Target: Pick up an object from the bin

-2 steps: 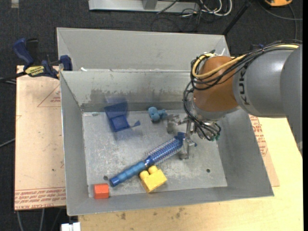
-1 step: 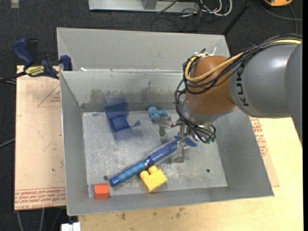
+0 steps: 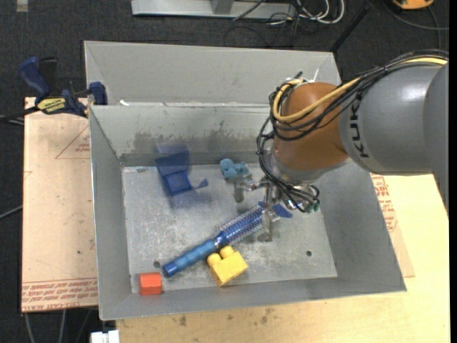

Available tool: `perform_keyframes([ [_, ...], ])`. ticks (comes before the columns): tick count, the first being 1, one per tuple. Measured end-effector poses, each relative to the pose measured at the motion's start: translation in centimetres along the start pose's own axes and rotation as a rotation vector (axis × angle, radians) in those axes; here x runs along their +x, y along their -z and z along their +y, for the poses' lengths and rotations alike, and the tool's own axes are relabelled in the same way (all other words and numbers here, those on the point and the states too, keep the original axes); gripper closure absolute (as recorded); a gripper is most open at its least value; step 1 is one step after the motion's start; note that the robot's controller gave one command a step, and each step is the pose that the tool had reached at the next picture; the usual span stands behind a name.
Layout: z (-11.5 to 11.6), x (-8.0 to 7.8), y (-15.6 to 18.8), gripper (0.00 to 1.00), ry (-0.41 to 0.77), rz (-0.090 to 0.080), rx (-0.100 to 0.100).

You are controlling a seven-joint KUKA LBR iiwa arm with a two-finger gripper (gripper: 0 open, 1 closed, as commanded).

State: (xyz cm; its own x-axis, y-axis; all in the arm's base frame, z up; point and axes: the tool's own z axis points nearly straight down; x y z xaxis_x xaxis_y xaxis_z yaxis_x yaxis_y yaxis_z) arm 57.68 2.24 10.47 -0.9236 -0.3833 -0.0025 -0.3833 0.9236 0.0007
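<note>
Since the blue brush (image 3: 203,252) lies slantwise on the floor of the grey bin (image 3: 107,191), its long axis is what I must watch. The smooth handle points to the lower left corner of the view, and the bristled head rises toward the middle right, where it goes under the gripper (image 3: 265,219). The gripper hangs over this bristled end, below the orange cover (image 3: 314,127) of the wrist, so the brush runs away from it down and to the left. How wide the gripper stands I cannot tell, and I see nothing that I can call held. A yellow block (image 3: 227,266) sits just beside the handle on its lower side. A small orange cube (image 3: 151,284) rests in the corner, near the handle tip. In my judgement the grasp should close across the axis of the brush, not along it; otherwise the head may only be pushed aside.
</note>
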Motion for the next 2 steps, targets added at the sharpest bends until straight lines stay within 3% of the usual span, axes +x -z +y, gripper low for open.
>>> perform_keyframes([
  [1,0.33,0.91,-3.59,0.0,0.103,0.003,-0.001],
  [2,0.37,0.83,-3.57,0.0,0.103,0.001,-0.002],
])
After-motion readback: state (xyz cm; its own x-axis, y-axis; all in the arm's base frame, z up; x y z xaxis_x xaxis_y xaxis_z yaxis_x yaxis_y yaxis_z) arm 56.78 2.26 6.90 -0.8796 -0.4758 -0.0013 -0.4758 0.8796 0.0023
